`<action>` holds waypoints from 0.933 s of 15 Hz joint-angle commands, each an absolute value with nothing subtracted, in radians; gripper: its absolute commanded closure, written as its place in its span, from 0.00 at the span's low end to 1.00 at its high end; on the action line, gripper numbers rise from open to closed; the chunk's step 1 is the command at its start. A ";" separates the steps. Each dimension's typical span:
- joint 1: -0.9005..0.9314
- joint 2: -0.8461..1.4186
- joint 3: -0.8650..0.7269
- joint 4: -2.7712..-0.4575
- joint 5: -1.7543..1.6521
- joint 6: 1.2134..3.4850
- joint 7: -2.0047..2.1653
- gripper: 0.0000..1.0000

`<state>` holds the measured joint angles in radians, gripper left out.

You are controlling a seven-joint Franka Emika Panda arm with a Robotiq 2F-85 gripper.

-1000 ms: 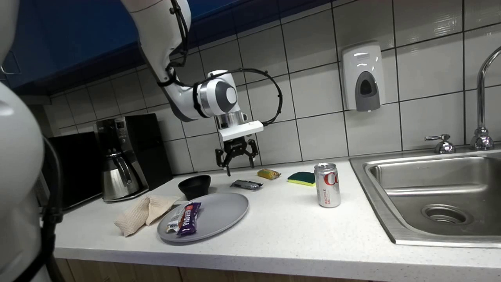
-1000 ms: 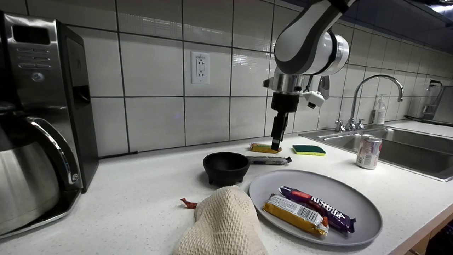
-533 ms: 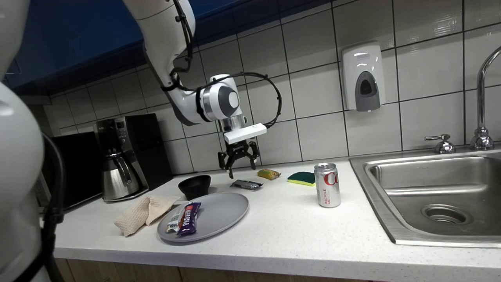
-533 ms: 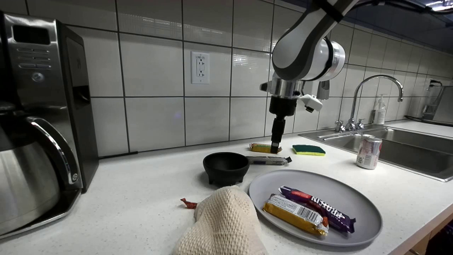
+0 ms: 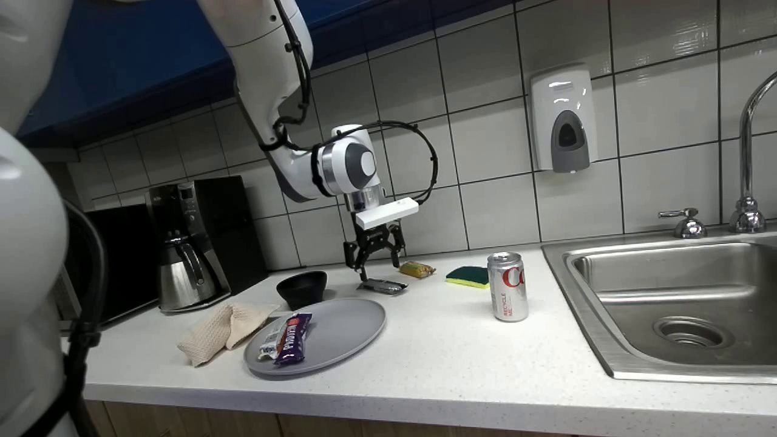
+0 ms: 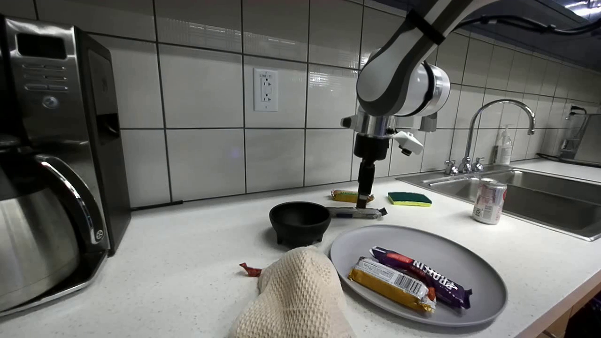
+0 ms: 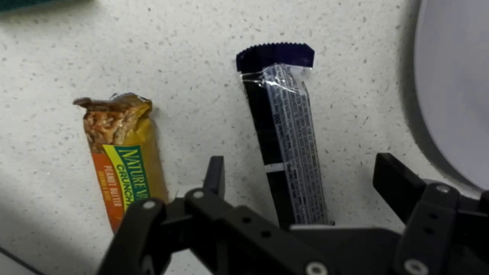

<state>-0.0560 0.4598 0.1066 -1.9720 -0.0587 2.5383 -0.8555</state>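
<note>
- the robot's claw (image 7: 300, 168) has its two tips wide apart; it is just over the dark bar (image 7: 286, 137), with a tip to each side in the wrist view; I cannot tell if they touch it;
- the dark bar lies flat on the white counter (image 5: 461, 358), between the yellow bar (image 7: 130, 160) and the grey plate (image 6: 450, 246);
- a purple bar (image 6: 421, 276) and a gold bar (image 6: 392, 284) lie side by side on the plate;
- the black bowl (image 6: 299, 223) and the tan cloth (image 6: 300, 295) are just by the plate;
- a silver can (image 5: 508, 288) stands up near the sink (image 5: 592, 315)
</note>
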 commanded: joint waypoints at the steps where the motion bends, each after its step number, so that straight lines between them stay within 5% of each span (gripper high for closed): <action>1: -0.063 0.491 0.105 -1.932 -0.096 2.542 -0.874 0.00; 14: -0.058 0.533 0.105 -1.901 -0.127 2.535 -0.860 0.00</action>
